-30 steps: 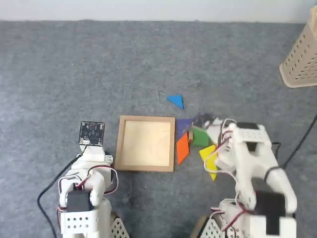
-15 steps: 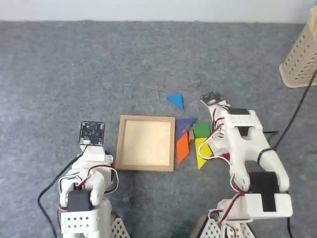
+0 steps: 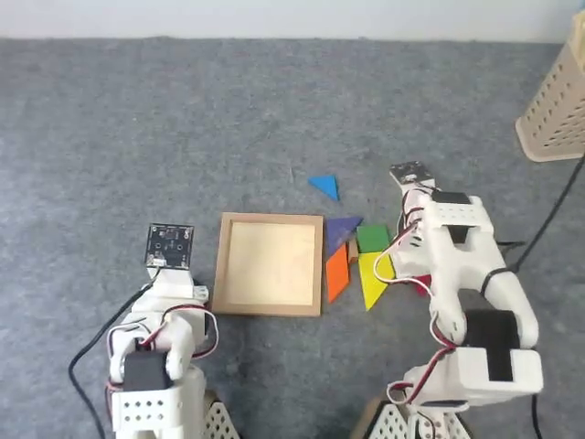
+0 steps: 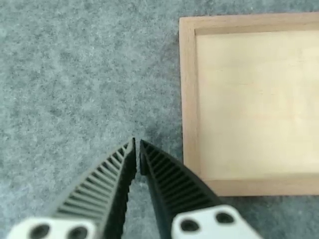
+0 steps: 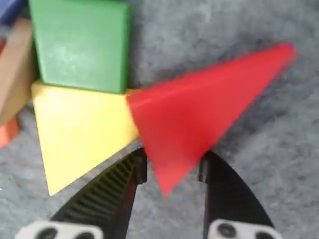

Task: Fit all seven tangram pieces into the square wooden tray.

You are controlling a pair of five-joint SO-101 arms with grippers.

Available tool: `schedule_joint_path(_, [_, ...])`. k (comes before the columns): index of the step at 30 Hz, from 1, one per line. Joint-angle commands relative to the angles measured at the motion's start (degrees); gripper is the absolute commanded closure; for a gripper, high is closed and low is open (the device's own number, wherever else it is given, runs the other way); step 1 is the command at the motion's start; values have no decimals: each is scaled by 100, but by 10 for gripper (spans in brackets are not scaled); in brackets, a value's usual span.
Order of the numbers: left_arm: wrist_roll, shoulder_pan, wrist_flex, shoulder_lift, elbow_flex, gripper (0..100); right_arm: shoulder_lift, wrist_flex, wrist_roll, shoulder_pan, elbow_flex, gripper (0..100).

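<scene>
High view: tray (image 3: 222,265) held no pieces; none of seven fitted yet. Left tool (image 4: 137,144) had fingers together over grey table (image 4: 60,74), tray rim just beside its tip. Right tool (image 5: 172,167) seemed clamped on corner of red triangle (image 5: 199,119), one jaw on either side. Yellow triangle (image 5: 79,124) and green square (image 5: 79,45) lay just ahead of that tool, touching each other. Orange piece (image 3: 336,273) and purple piece (image 3: 343,227) sat between right tool and tray; blue triangle (image 3: 324,187) lay farther off. Judged: whole job left.
</scene>
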Motion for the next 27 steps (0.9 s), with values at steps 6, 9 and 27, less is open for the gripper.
schedule_joint_path(6, [-18,26,35,-105,-57,983,-233,75,-404,470,-993,768])
schedule_joint_path(9, [-18,26,35,-105,-57,983,92,75,-369,585,-1292,768])
schedule_joint_path(27, [-18,26,35,-105,-57,983,620,453,-1451,75,-2532,764])
